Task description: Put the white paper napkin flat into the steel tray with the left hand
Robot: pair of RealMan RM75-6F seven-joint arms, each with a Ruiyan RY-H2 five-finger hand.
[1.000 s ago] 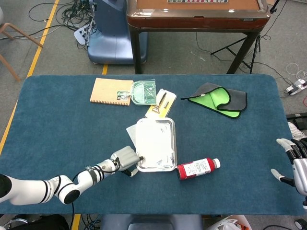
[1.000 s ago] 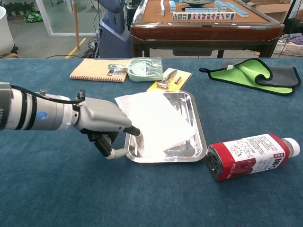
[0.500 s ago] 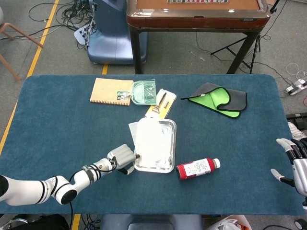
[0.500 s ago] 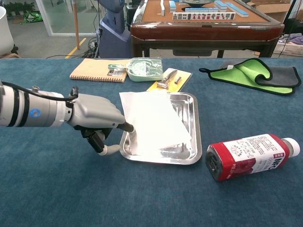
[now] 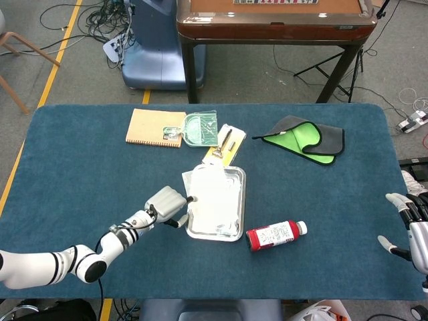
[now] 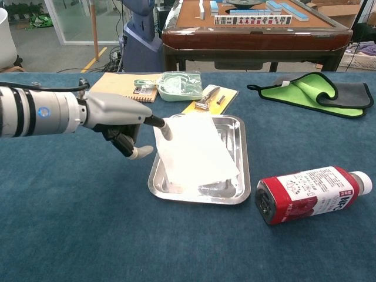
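Near the tabletop's front-left edge, the left hand [image 6: 120,120] reaches in low, fingertip touching the white paper napkin [image 6: 194,150], which lies mostly inside the one steel tray [image 6: 241,170], its upper-left corner over the rim. Right hand [image 5: 409,227] hangs spread off the right edge. One red bottle [image 6: 311,194] sits just beside the tray.

red bottle [image 6: 309,193], green cloth [image 6: 314,91], notebook [image 5: 155,127]
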